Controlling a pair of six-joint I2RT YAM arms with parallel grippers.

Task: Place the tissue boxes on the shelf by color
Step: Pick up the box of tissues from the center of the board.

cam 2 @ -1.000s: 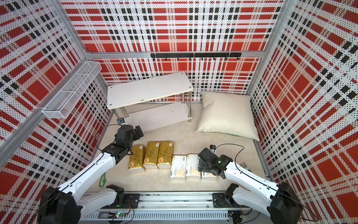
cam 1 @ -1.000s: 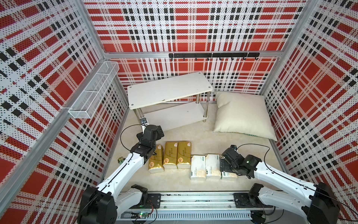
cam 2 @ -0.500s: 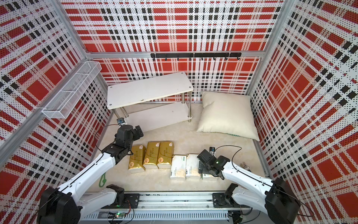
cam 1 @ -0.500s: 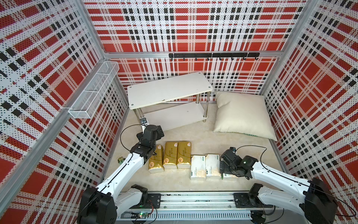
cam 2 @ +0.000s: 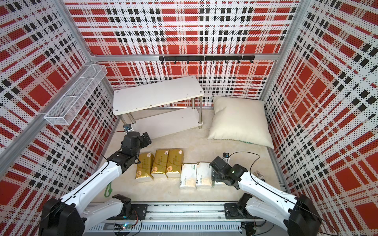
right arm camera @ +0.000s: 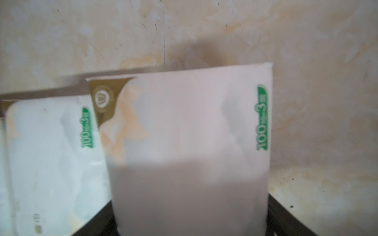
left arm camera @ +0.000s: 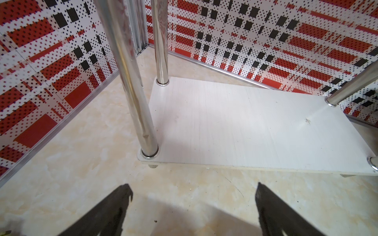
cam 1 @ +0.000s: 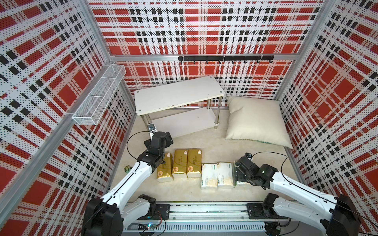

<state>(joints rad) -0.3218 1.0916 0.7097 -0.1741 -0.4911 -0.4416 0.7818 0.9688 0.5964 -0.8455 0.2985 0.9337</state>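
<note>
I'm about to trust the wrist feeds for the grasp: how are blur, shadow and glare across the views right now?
Right wrist view: soft and blurred, with the white tissue pack filling the frame and its near half in shadow. Left wrist view: sharp, with bright reflections on the chrome legs of the shelf. Both top views: evenly lit and crisp, with wide-angle bending of the walls.

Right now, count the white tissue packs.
3, in a floor row right of the gold ones: left, middle, and the rightmost between the right gripper's jaws.

The beige floor (cam 1: 214, 143) carries six tissue boxes (cam 1: 180, 163), the shelf (cam 1: 178, 96) and a pillow (cam 1: 255, 120).
</note>
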